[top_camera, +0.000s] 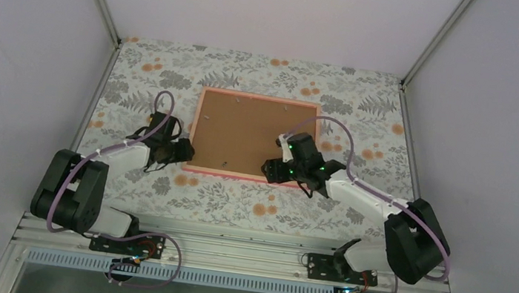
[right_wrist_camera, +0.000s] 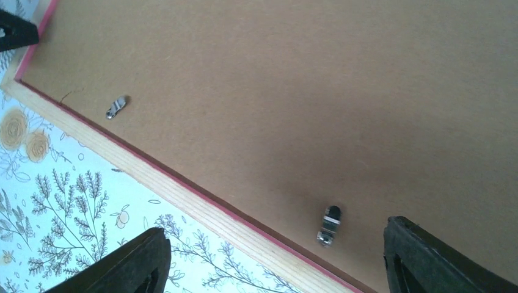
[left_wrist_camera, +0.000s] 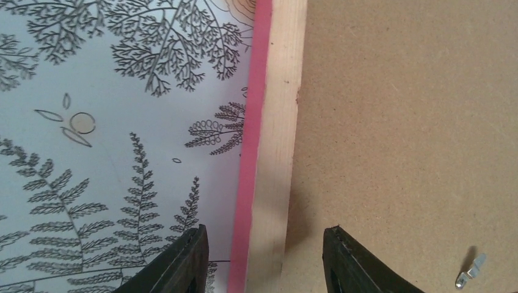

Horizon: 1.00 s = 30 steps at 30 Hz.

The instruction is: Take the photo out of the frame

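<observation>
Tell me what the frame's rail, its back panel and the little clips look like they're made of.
Frame rail: bare pale wood, grain lines visible, outer edge painted pink. Back panel: likely matte brown fibreboard, by its fine speckled, grainless face. Clips: shiny silvery metal, probably steel.

Left arm point(top_camera: 118, 152) forearm points to 2 o'clock, left gripper point(top_camera: 175, 150) low, jaws parted. Right arm point(top_camera: 364, 197) forearm points to 10 o'clock, right gripper point(top_camera: 273, 169) low, jaws spread wide.
</observation>
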Tool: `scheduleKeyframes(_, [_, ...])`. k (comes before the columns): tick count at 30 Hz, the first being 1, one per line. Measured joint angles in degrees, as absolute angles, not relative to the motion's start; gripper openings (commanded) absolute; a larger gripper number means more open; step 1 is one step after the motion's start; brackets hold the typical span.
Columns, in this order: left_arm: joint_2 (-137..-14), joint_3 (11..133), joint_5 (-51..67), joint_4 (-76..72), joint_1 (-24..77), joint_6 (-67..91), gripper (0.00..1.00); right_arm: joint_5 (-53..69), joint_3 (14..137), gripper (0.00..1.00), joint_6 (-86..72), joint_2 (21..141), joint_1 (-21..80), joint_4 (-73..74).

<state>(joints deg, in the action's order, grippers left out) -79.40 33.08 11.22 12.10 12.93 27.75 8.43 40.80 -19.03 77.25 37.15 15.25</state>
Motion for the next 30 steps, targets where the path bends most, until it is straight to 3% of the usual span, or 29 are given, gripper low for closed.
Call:
scheduleKeyframes(5, [-81.06, 33.06, 11.25, 10.85, 13.89, 27.77, 0.40, 5.82, 42.78, 0.78, -16.60, 80.14, 41.71, 15.03])
scheduleKeyframes(18, [-81.43, 33.10, 9.61, 9.98, 16.53, 27.49, 0.07, -5.10, 48.40, 0.81, -8.08, 87.96, 55.33, 15.51])
scheduleKeyframes(30, [-76.77, 34.39, 7.05, 17.82, 18.15, 27.55, 0.04, -17.87, 48.51, 0.85, -2.92, 91.42, 65.10, 15.90])
